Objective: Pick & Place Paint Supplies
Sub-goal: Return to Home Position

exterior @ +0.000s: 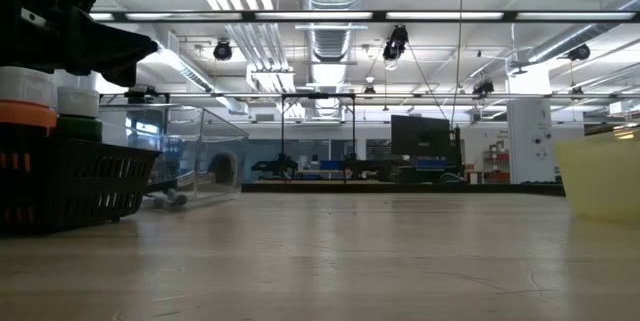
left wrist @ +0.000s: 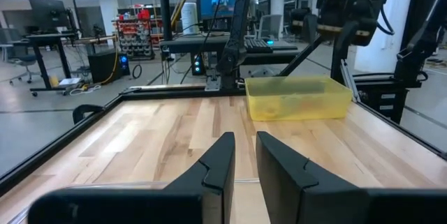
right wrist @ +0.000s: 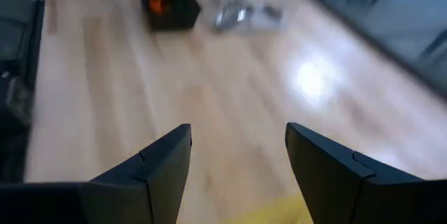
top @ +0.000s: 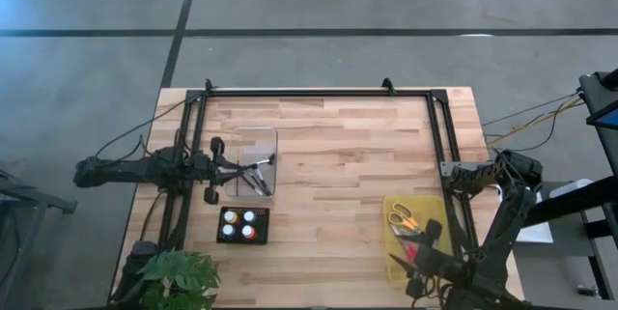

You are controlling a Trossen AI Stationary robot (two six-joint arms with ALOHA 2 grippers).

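In the yellow bin (top: 436,210) at four o'clock: yellow-handled scissors (top: 404,219).
Right gripper (right wrist: 237,140) spread wide, empty; left gripper (left wrist: 244,147) at nine o'clock, barely parted.

scissors (top: 404,218) lie in the bin (top: 390,252), well right of the tray (top: 220,225).

Yellow-handled scissors (top: 402,217) are lying flat in the yellow bin (top: 393,254), red-handled scissors (top: 410,239) lying just beside them; four small paint pots (top: 249,216) are sitting upright, two by two, in the black tray (top: 240,210); thin dark brushes (top: 256,180) are lying crossed in the clear tray (top: 254,146).
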